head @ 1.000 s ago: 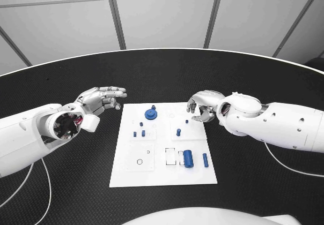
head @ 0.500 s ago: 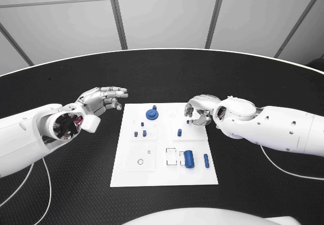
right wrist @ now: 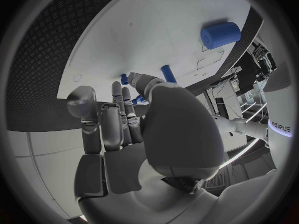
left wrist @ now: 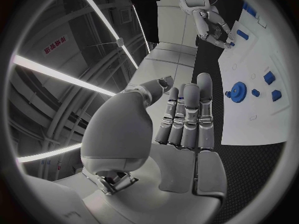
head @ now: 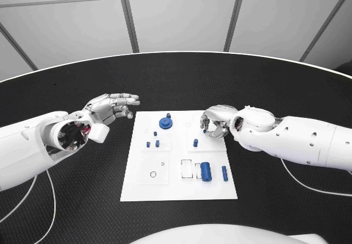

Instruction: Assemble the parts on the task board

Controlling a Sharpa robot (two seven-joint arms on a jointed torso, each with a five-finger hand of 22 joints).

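Since a second ago the right hand (head: 214, 123) has slid from the right edge of the task board (head: 179, 190) inward over its upper right part, while the left hand (head: 110, 107) stays where it was, off the board's upper left corner above the black table (head: 88, 203).

Left of the board, the left hand holds nothing; its fingers (left wrist: 187, 117) lie straight, side by side and slightly apart. On the board, two small blue pegs (head: 152, 144) stand left of centre, a blue gear (head: 165, 123) sits near the far edge, a lone blue peg (head: 195, 143) stands right of centre, and a blue cylinder (head: 206, 171) lies beside a slim blue pin (head: 224, 174) toward the near right. The right hand hangs over the board with fingers (right wrist: 115, 114) curled inward, nothing visibly in them.

In the left wrist view a red sign reads Chinese characters too small to make out; the right wrist view shows lettering "sharpa", upside down.
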